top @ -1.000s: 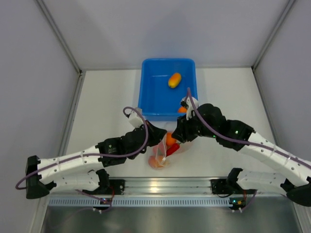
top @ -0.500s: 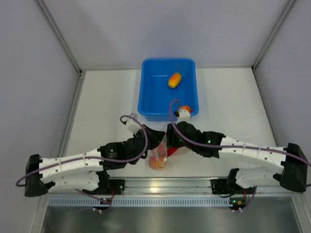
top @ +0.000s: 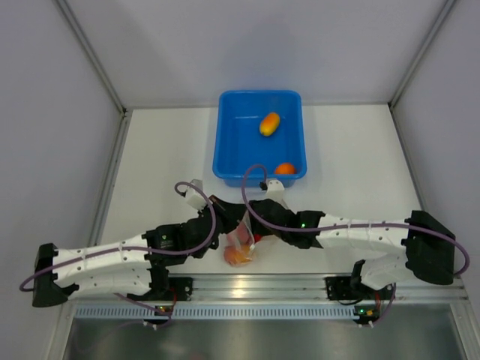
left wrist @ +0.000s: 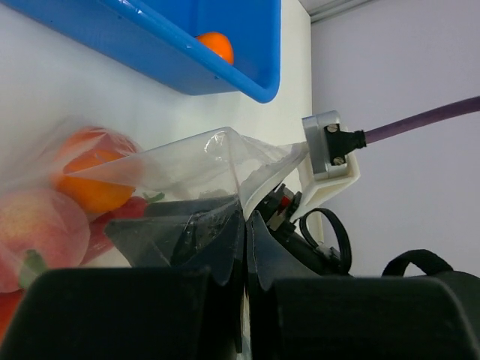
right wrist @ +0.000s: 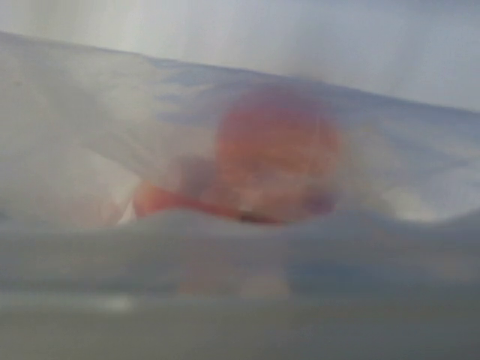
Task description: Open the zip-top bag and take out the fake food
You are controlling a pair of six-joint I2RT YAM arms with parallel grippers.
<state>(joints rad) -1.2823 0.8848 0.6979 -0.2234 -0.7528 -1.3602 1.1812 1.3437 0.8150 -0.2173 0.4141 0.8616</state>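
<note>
White table (top: 150, 165), grey walls; blue tub (top: 222, 135) by the far edge. Both arms stretch low along the near edge. The left end effector (left wrist: 244, 223) pinches the zip-top bag (left wrist: 196, 159) there, fake food (left wrist: 90, 180) inside. The right end effector (top: 252, 223) meets the bag; its grip can't be told.

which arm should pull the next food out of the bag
Right, probably. The left gripper is shut on the bag edge, holding it, so it is busy. The right gripper sits at the bag, and its camera looks at orange food through the plastic.
</note>
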